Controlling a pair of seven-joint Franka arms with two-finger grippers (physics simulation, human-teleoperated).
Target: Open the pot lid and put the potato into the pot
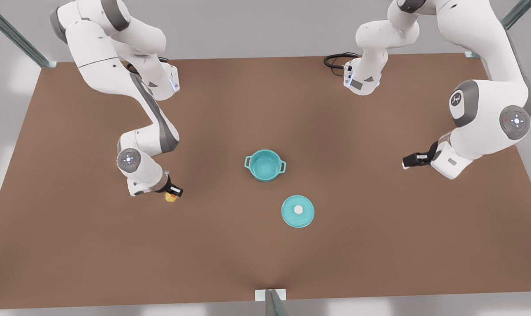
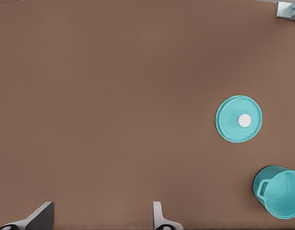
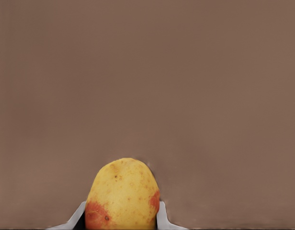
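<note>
Teal: one pot point(image 1: 265, 165), one pot lid point(image 1: 298, 211) — right gripper point(image 1: 174, 193) clamps one potato point(image 3: 122, 194); left gripper point(image 1: 409, 162) spread wide.

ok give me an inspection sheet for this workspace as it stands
surface: flat brown tabletop, bare apart from the job's things
job's things: small round teal pot open, nothing seen inside; flat teal disc lid with white knob lying on the table beside it; yellow potato with orange-red blotches between the right claw's fingers
clutter: nothing seen
grippers: right claw around the potato, at the table; left claw open, waiting
cables: black loop at the far edge
surroundings: metal frame post, grey wall
</note>
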